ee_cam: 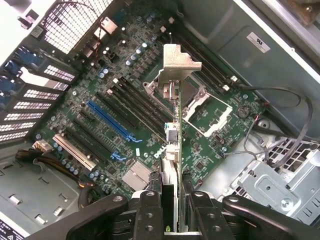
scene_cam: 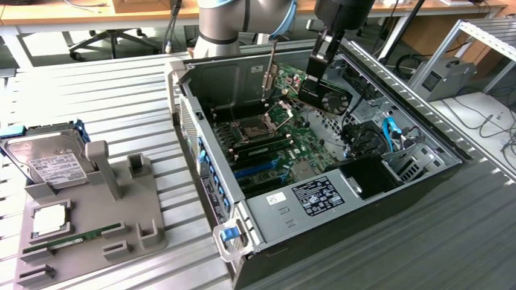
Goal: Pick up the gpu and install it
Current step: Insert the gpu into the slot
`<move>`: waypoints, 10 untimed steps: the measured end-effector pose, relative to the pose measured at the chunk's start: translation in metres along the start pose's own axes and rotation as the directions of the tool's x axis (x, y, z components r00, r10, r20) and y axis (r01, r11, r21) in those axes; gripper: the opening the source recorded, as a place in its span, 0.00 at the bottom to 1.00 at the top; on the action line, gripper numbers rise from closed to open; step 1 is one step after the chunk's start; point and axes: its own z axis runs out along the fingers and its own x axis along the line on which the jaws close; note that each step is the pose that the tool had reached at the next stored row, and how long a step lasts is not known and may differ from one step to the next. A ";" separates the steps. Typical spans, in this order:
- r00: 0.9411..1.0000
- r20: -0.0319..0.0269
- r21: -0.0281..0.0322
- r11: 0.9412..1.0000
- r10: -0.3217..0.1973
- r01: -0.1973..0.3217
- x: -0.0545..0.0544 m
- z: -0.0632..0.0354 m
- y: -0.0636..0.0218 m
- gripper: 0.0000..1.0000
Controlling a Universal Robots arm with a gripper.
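The gpu (scene_cam: 329, 95) hangs over the open computer case (scene_cam: 347, 199), its black shroud with the round fan facing the exterior view's right and its green board behind. My gripper (scene_cam: 316, 71) is shut on its upper edge. In the wrist view the gpu (ee_cam: 175, 115) is seen edge-on, silver end bracket (ee_cam: 179, 62) farthest from the camera, clamped between my two black fingers (ee_cam: 150, 212). The gripper (ee_cam: 173, 212) holds it above the motherboard (ee_cam: 125, 85), to the right of the processor socket (ee_cam: 205, 107) in the exterior view.
A grey parts fixture (scene_cam: 89, 229) at the exterior view's left carries a silver hard drive (scene_cam: 48, 160), a processor chip (scene_cam: 50, 219) and a green RAM stick (scene_cam: 72, 238). Inside the case are a black drive cage (scene_cam: 375, 172), blue cables (scene_cam: 393, 136) and the rear slot grille (ee_cam: 35, 95).
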 end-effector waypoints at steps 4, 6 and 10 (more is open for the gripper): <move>1.000 0.000 0.000 1.000 -0.010 0.010 0.000 0.0000 0.0000 0.26; 1.000 0.000 0.000 1.000 -0.015 0.015 0.000 0.0000 0.0000 0.26; 1.000 0.000 -0.001 1.000 -0.027 0.027 0.000 0.0000 0.0000 0.26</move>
